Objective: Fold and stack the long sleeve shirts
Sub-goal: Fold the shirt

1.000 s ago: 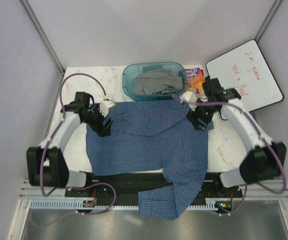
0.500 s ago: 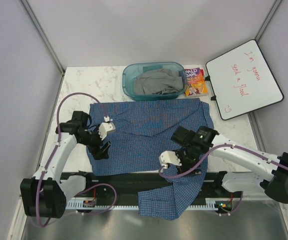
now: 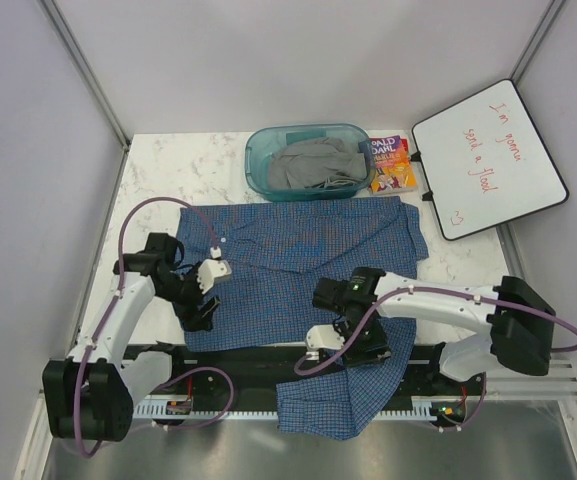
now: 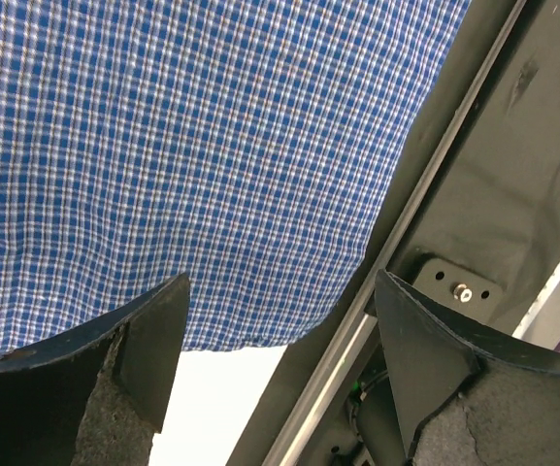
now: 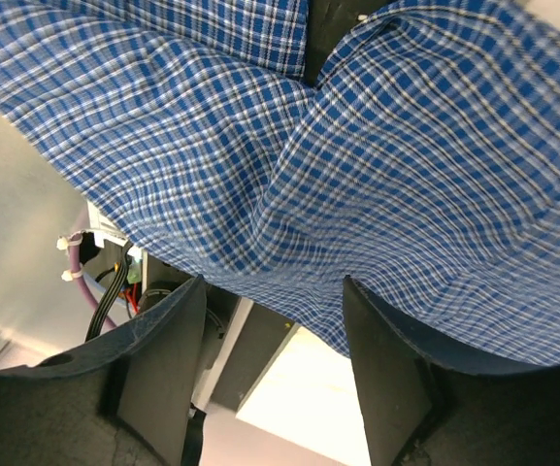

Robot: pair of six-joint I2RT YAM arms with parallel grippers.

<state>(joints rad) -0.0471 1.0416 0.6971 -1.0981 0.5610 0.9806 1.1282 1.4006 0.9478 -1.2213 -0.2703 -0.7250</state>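
Folding has barely begun, by the look of it: the single blue checked shirt (image 3: pixel 298 255) lies opened flat across the middle of the marble table (image 3: pixel 158 170). One long sleeve (image 3: pixel 338 400) trails off the near edge toward 6 o'clock, over the arms' mounting rail. Crease lines and a fold-over show on the far part of the body, but nothing folded sits anywhere to form a stack, so both the rest of the folding and the stacking appear to be left. The left gripper (image 4: pixel 280 291) hangs at the shirt's 8 o'clock edge with its jaws wide apart and nothing between them; its wrist view looks past the hem to the rail. The right gripper (image 5: pixel 272 291) is low over the cloth at about 5 o'clock, where the sleeve leaves the body, its jaws also apart with no cloth pinched that I can see. By count there is one blue shirt and one teal bin (image 3: pixel 258 160) at 12 o'clock holding one grey garment (image 3: pixel 313 165). There is also one Roald Dahl book (image 3: pixel 390 163) just beside the bin and one whiteboard (image 3: pixel 488 160) at 2 o'clock.
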